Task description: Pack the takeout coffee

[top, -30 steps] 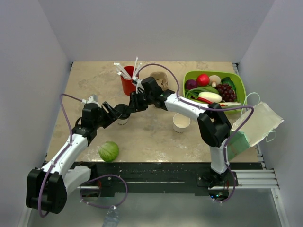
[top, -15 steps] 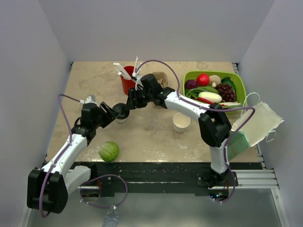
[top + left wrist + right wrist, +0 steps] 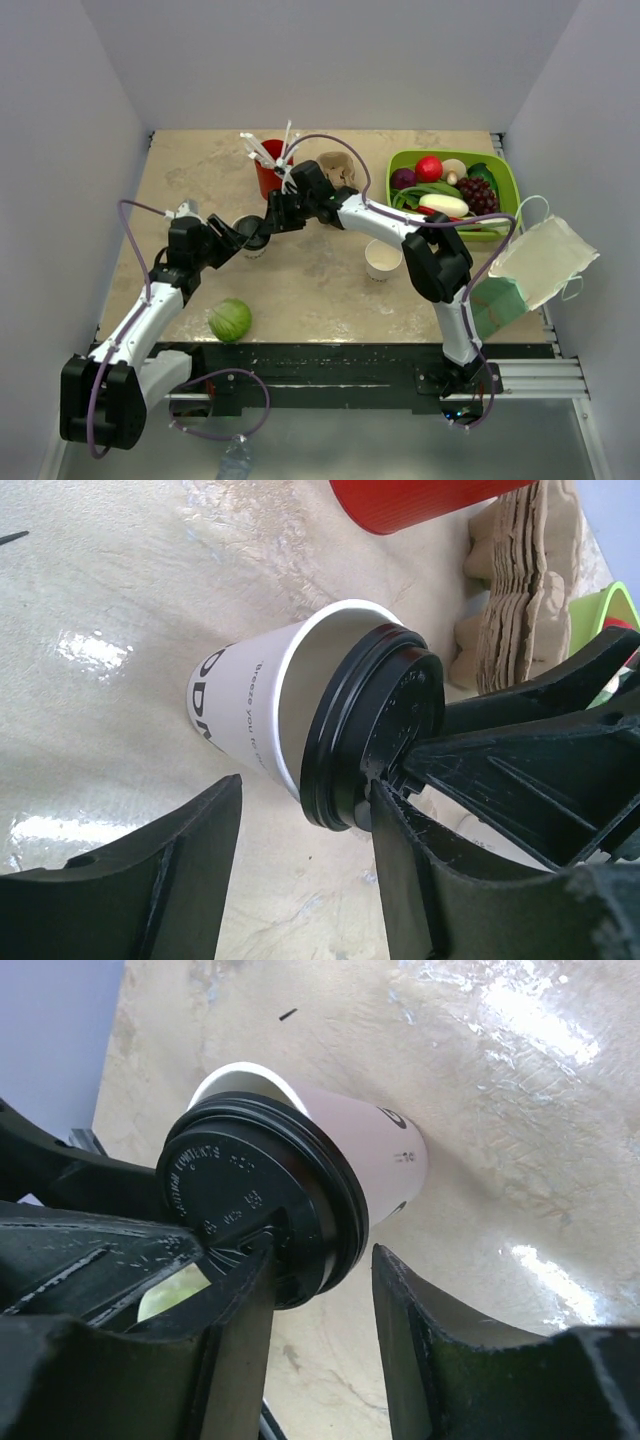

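The takeout coffee [image 3: 253,238] stands left of the table's centre, a white paper cup [image 3: 250,715] with a black lid [image 3: 250,1195]. The lid sits askew, and the cup's white rim shows past it on one side. My left gripper [image 3: 238,240] comes in from the left and is open. Its jaws [image 3: 305,810] stand wide below the lid, with one finger [image 3: 420,880] touching the lid's edge. From the right, my right gripper [image 3: 272,218] is open too [image 3: 322,1270]. One of its fingers [image 3: 235,1330] rests on the lid's top, and the other stands apart from the cup.
A red cup with white straws [image 3: 268,178] and a brown cardboard carrier [image 3: 338,168] stand behind the grippers. A lidless white cup [image 3: 383,258] is at centre right, with a green basket of produce [image 3: 503,172] beyond it. A green cabbage [image 3: 230,320] lies near the front. A bag [image 3: 535,262] hangs at the right edge.
Both grippers and the cup have shifted slightly left. The left jaws have narrowed a little and the right jaws have widened a little.
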